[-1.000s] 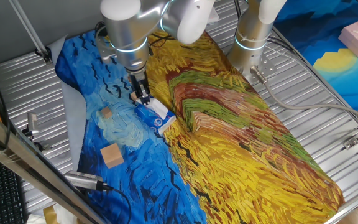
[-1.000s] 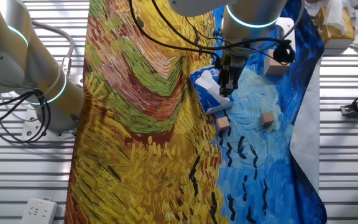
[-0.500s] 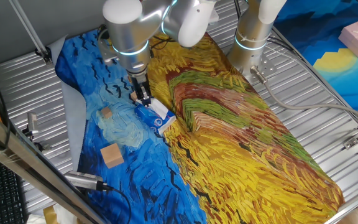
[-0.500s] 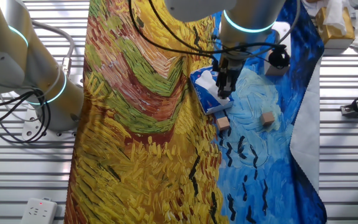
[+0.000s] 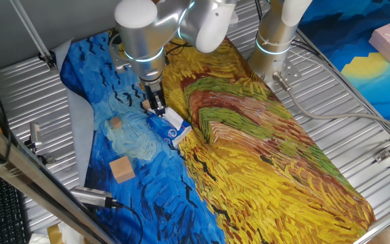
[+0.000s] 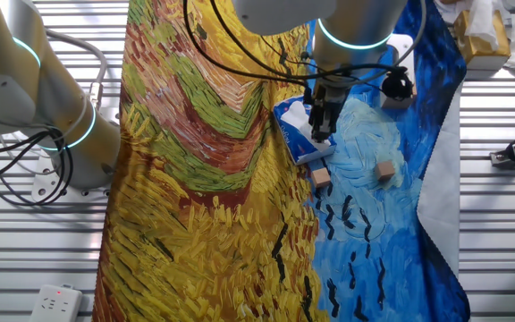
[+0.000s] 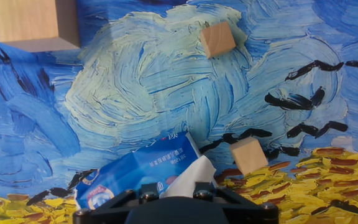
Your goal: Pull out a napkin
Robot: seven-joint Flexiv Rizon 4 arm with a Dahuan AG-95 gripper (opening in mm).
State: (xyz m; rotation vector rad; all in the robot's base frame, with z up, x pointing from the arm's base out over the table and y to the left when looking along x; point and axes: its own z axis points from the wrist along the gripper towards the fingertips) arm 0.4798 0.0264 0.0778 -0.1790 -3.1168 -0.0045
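Napkin [image 7: 190,178]: white tuft poking out of the top slot of the blue-and-white tissue packet [image 7: 138,171], which lies on the painted cloth [image 5: 263,149] over the table [image 5: 357,88]. In the hand view the tuft runs straight down under the hand's body, so your hand [image 5: 157,106] looks pinched on it, but the jaws are still partly open: it is not closed on the tuft. The hand hangs vertical right over the packet, which suits a straight upward pull. Nothing holds the packet, so judge it may lift along with the sheet. Three wooden cubes nearby: small cube [image 7: 249,155] just beside the packet, another cube [image 7: 217,39] further off, large cube [image 7: 36,23] well apart. None blocks the pull.
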